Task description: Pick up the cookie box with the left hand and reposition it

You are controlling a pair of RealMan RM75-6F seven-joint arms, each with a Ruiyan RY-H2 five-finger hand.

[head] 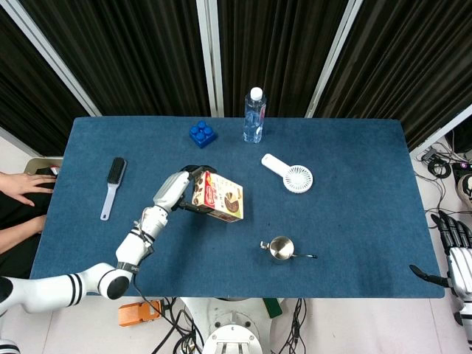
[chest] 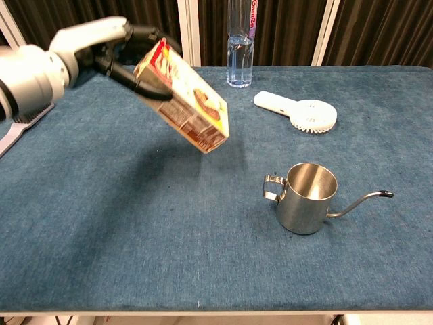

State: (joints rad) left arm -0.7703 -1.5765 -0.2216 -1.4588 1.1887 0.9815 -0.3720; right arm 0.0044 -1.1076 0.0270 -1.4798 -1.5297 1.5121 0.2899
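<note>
The box (chest: 184, 95) is in the air above the desk (chest: 135, 230), tipped well over, its far end slanting down towards the mug (chest: 306, 197) but apart from it. The left hand (chest: 125, 54) is clamped on its upper end, fingers (chest: 145, 91) wrapped across one face. It looks like light cardboard, stiff enough to hold by one end but easy to crush; a grip across the narrow faces near the middle would steady it better. The chest view shows the tilt and the shadow beneath it; the head view shows it between the brush (head: 112, 184) and the fan (head: 290, 174). The right hand (head: 456, 251) hangs off the desk edge, seemingly empty, fingers slightly apart.
</note>
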